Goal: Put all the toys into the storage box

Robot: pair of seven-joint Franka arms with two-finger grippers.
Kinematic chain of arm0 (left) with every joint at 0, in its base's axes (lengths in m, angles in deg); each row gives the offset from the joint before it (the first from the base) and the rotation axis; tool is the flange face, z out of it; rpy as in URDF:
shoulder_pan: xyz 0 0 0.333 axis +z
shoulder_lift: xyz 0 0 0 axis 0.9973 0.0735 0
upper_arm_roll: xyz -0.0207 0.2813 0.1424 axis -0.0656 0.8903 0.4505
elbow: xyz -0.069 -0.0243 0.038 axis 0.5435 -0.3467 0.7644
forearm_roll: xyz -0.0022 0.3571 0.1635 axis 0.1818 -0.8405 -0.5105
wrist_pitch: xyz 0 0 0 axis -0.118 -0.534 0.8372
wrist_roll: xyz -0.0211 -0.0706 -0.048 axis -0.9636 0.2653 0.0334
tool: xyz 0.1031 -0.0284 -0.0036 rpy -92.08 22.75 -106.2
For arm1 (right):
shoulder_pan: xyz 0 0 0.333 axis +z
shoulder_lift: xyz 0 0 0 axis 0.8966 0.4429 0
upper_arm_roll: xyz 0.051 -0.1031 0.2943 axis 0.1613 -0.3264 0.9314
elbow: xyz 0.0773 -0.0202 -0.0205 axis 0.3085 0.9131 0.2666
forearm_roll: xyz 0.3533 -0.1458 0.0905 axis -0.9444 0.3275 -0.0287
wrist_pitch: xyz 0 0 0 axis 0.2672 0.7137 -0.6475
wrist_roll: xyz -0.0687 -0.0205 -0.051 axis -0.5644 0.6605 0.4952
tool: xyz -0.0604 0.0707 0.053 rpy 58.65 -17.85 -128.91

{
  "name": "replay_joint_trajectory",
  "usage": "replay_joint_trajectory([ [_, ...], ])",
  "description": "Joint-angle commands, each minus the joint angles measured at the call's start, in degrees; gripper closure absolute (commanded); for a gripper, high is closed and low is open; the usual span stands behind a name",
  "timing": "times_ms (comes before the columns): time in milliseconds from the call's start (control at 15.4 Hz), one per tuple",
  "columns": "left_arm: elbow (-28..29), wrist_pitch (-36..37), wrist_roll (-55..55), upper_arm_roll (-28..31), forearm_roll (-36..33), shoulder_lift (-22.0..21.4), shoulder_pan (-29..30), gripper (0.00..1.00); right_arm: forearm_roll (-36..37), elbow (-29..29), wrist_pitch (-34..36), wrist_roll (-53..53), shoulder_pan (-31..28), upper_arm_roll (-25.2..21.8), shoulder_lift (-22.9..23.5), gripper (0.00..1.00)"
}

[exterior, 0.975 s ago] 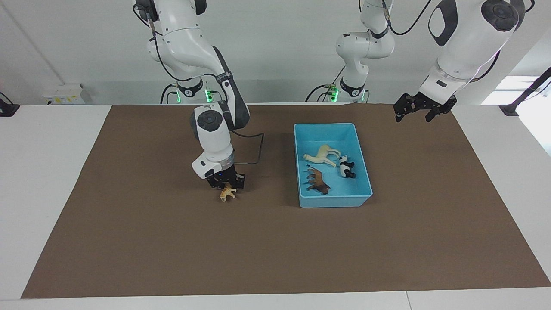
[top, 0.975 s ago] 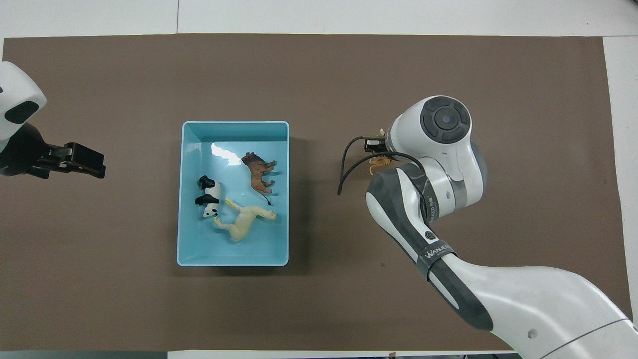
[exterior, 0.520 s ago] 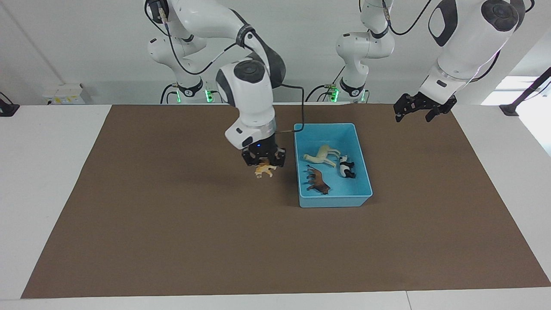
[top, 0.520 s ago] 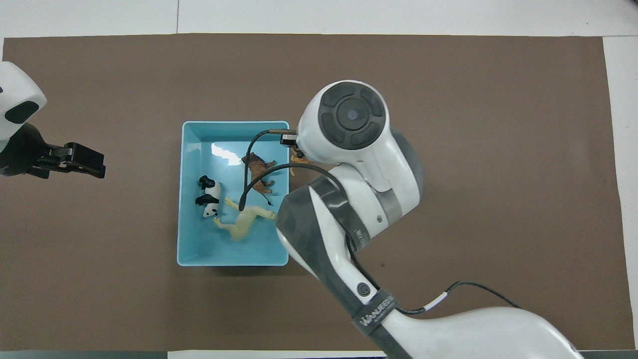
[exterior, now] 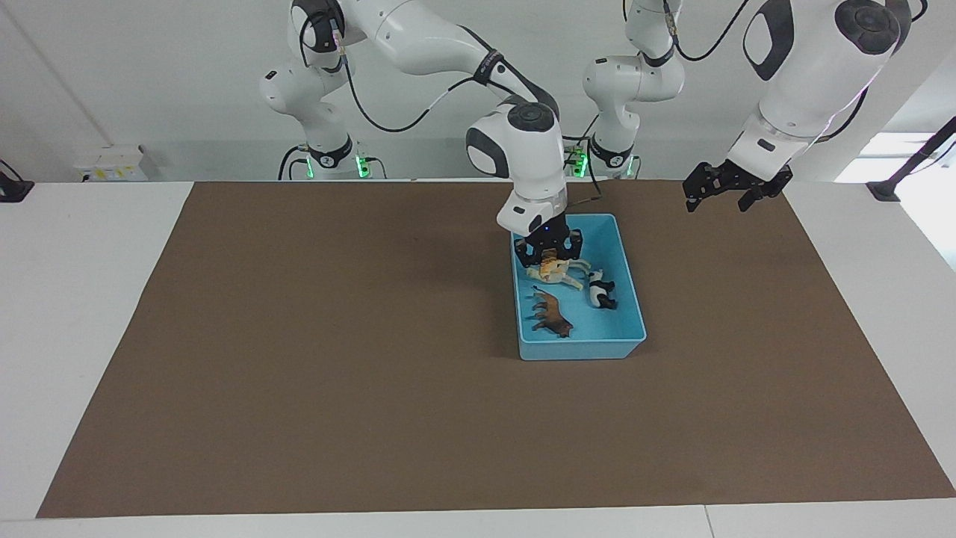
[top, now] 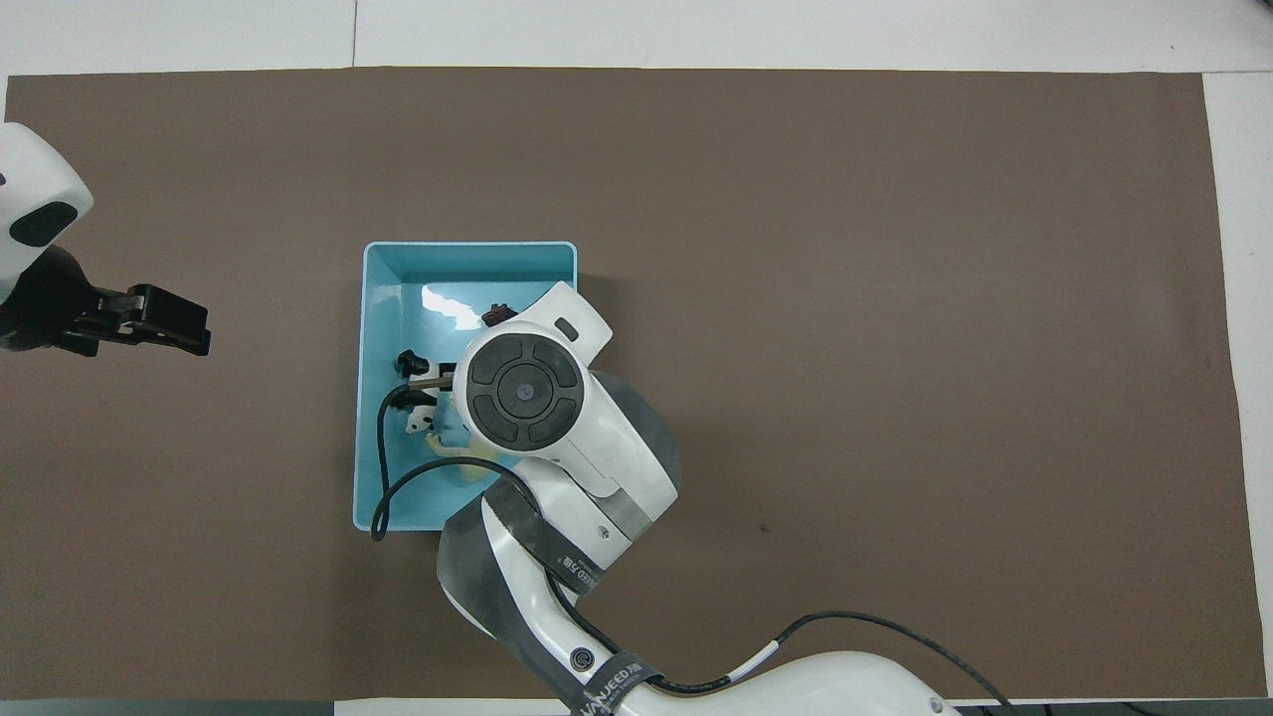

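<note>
Last toy in transit: right pincer (exterior: 551, 256), clamped on the orange cat (exterior: 550, 264), hung over the box (exterior: 629, 299) mid-table; release was due next. Left pincer (exterior: 733, 184) waited, spread wide, over the table's side.

Brown mat (exterior: 299, 373) covers most of the white worktop (exterior: 75, 299). Small white box (exterior: 112, 163) beside the worktop, at the right arm's end.
</note>
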Motion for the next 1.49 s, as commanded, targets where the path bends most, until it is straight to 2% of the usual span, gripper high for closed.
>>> replay_joint_trajectory([
  [0, 0.56, -0.26, -0.21, 0.09, 0.52, -0.93, 0.23, 0.0, -1.48, 1.15, -0.61, 2.83, 0.49, -0.17, -0.69, 0.0],
  [260, 0.56, -0.26, -0.13, 0.09, 0.52, -0.93, 0.23, 0.0, -1.39, -1.13, 1.14, 9.59, 0.15, -0.35, -0.69, 0.0],
  [520, 0.56, -0.26, -0.21, 0.09, 0.52, -0.93, 0.23, 0.0, -1.48, -2.9, 4.14, 10.4, -1.17, -1.4, -1.48, 0.0],
  [715, 0.56, -0.26, -0.21, 0.09, 0.52, -0.93, 0.23, 0.0, -0.69, -2.55, 7.28, 9.17, -7.21, -2.28, -6.21, 0.0],
  [910, 0.56, -0.26, -0.21, 0.09, 0.52, -0.93, 0.23, 0.0, -0.69, -1.58, 11.15, -2.82, -15.91, -2.37, -9.21, 0.0],
  [1235, 0.56, -0.26, -0.21, 0.09, 0.52, -0.93, 0.23, 0.0, 0.1, -1.4, 18.72, -32.79, -30.76, -2.46, -10.36, 0.0],
  [1430, 0.56, -0.26, -0.21, 0.09, 0.52, -0.93, 0.23, 0.0, 2.82, -1.32, 19.87, -44.33, -38.07, -2.46, -11.24, 0.0],
])
